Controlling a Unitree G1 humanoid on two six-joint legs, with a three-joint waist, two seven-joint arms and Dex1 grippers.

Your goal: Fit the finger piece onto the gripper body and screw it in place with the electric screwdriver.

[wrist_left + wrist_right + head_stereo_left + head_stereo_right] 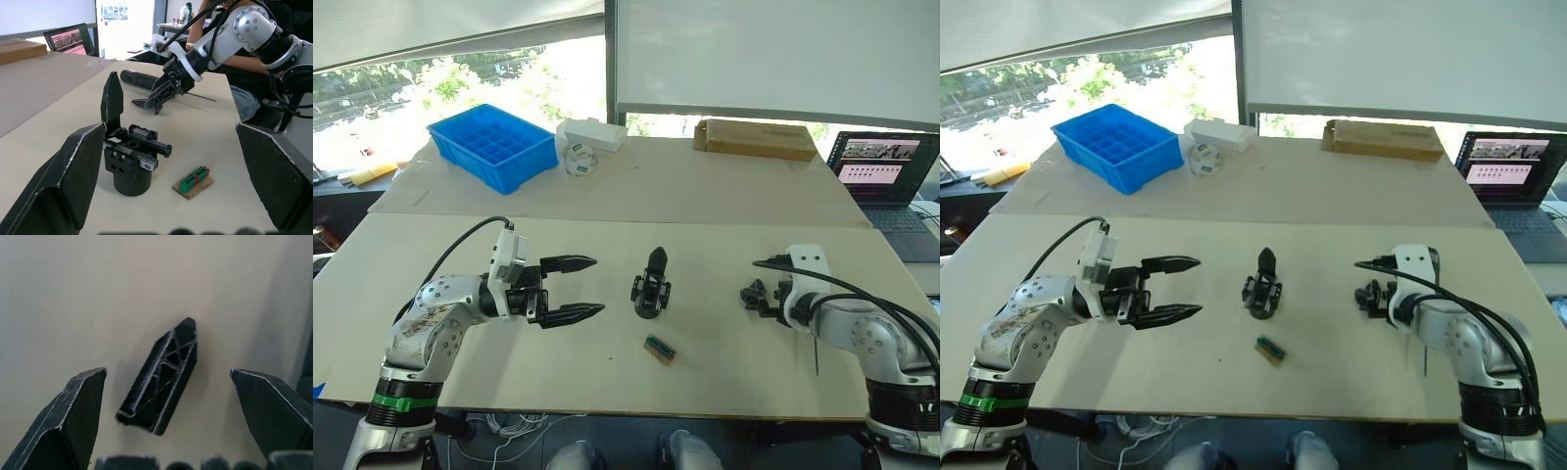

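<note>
Pale tabletop [607,372] stretches ahead of me, with a blue tray [495,146] at the far left and a laptop [886,166] at the far right. My left gripper [590,287] hangs wide open and empty beside the gripper body [650,287], which stands upright mid-table, the electric screwdriver [139,79] lying beyond it. My right gripper [166,382] is spread wide and holds nothing, poised over the finger piece [161,376] lying flat on the table between its fingers, and a small green-and-brown block [660,350] sits nearer me

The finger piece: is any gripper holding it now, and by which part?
Nothing holds it. The finger piece lies on the table between the open right gripper's fingers, untouched. The left gripper is open too.
</note>
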